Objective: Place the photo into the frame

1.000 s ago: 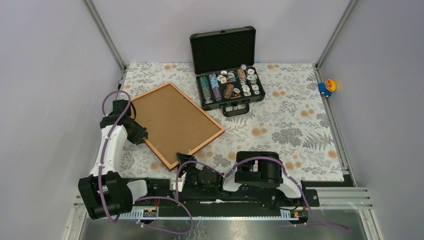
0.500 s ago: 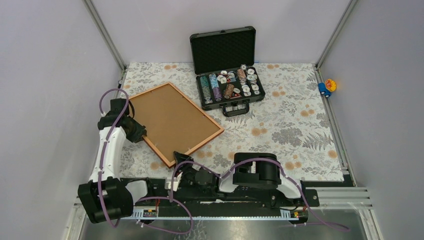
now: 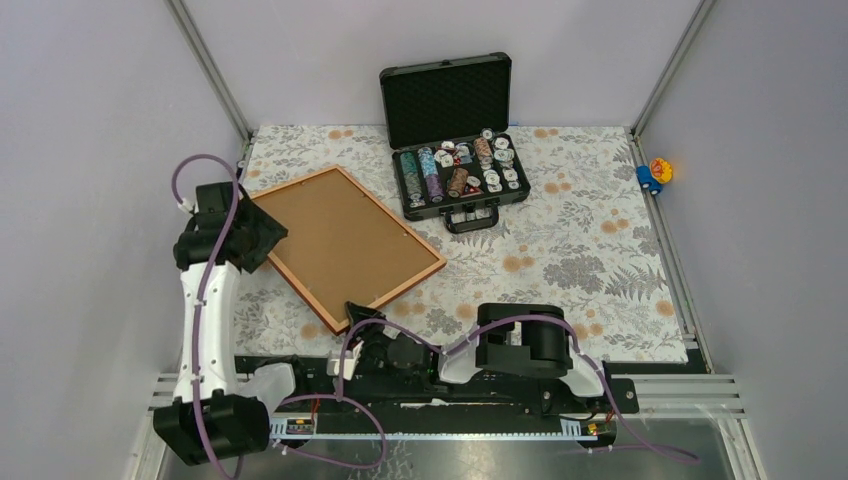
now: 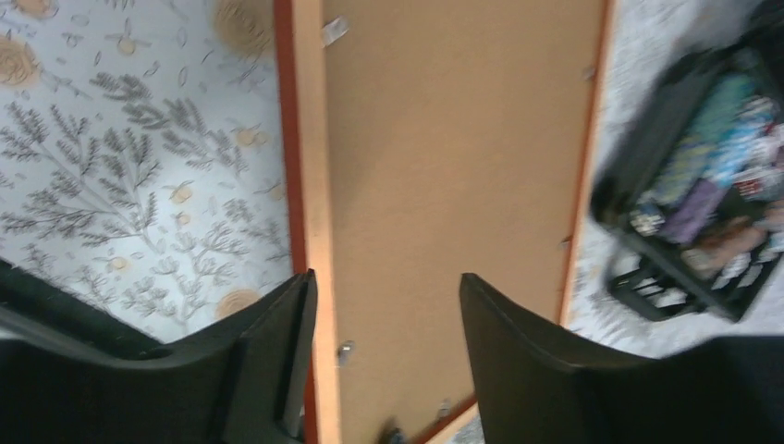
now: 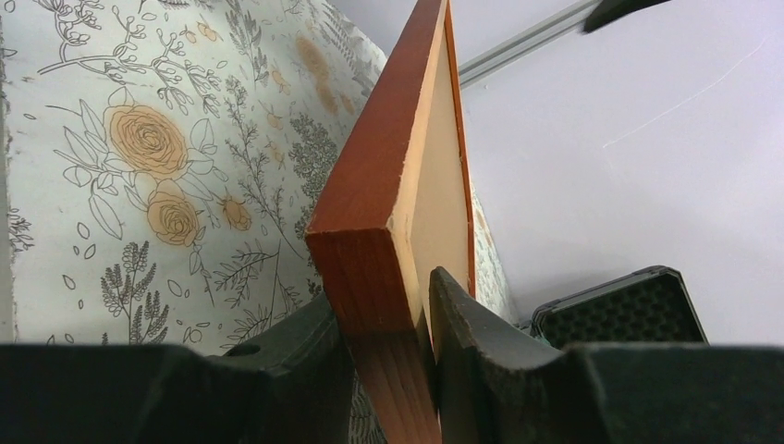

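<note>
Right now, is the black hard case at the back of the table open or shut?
Open. The black hard case has its foam-lined lid standing upright, and the chips inside show.

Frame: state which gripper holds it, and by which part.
The right gripper pinches the frame at its near corner. The left gripper is open above it, holding nothing.

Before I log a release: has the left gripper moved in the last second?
Yes. The left gripper has risen higher above the table.
</note>
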`<action>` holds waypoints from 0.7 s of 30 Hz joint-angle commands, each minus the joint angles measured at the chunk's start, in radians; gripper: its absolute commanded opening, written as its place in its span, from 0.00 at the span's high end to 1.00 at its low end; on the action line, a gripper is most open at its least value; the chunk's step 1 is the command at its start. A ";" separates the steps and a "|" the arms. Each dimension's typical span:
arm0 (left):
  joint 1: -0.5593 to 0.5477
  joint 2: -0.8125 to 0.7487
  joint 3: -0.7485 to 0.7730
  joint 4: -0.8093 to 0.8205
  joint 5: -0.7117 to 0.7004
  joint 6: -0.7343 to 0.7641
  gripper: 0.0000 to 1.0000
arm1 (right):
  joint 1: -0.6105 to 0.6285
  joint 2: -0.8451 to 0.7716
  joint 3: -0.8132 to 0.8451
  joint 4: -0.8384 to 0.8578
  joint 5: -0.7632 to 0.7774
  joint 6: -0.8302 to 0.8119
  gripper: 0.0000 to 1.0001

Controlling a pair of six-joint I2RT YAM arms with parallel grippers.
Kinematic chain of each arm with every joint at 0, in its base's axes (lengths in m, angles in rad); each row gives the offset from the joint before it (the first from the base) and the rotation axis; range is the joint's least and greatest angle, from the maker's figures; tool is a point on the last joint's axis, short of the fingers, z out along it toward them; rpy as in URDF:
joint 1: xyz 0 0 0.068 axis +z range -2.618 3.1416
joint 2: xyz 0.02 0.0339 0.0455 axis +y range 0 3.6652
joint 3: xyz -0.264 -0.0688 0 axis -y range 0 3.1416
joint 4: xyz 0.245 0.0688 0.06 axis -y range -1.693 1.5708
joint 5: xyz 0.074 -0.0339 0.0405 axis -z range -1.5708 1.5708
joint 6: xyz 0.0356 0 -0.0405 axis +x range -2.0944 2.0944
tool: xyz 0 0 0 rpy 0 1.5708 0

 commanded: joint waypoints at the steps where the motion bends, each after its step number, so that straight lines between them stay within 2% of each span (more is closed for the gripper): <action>1: 0.004 -0.041 0.114 0.040 0.029 0.033 0.30 | 0.010 -0.075 0.014 0.043 0.025 0.187 1.00; 8: -0.033 -0.041 0.277 0.050 0.133 0.183 0.13 | 0.010 -0.125 0.014 0.057 0.063 0.334 1.00; 15: -0.092 -0.034 0.431 0.061 0.132 0.259 0.11 | 0.010 -0.249 0.015 0.009 0.053 0.600 1.00; 21: -0.134 -0.026 0.467 0.067 0.128 0.272 0.10 | 0.010 -0.345 0.012 -0.016 0.065 0.837 1.00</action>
